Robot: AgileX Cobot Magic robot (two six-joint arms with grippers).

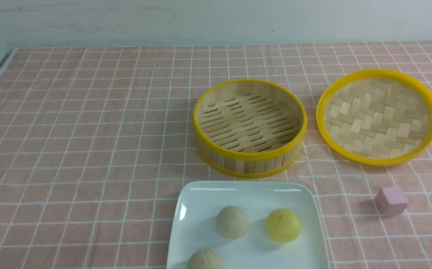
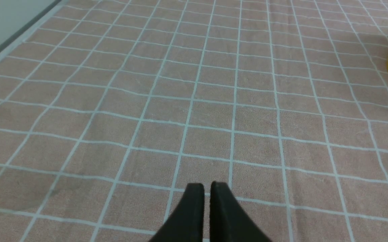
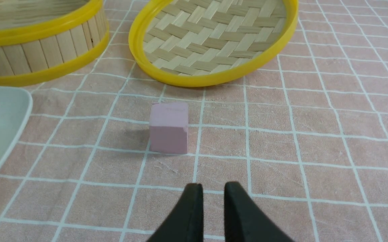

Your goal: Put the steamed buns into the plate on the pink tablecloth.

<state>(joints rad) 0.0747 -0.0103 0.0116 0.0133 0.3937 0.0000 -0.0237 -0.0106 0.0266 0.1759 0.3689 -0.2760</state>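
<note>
All three buns (image 1: pixel 233 222) sit on the plate (image 1: pixel 201 209), so the task looks finished; left gripper (image 2: pixel 207 188) hovers nearly closed and empty, right gripper (image 3: pixel 210 190) slightly parted and empty.

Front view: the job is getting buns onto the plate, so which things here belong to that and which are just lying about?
Part of the job:
- two beige buns and a yellow bun, all on the plate
- plate
- pink tablecloth

Just lying about:
- steamer basket, with nothing in it
- woven lid
- pink cube
</note>
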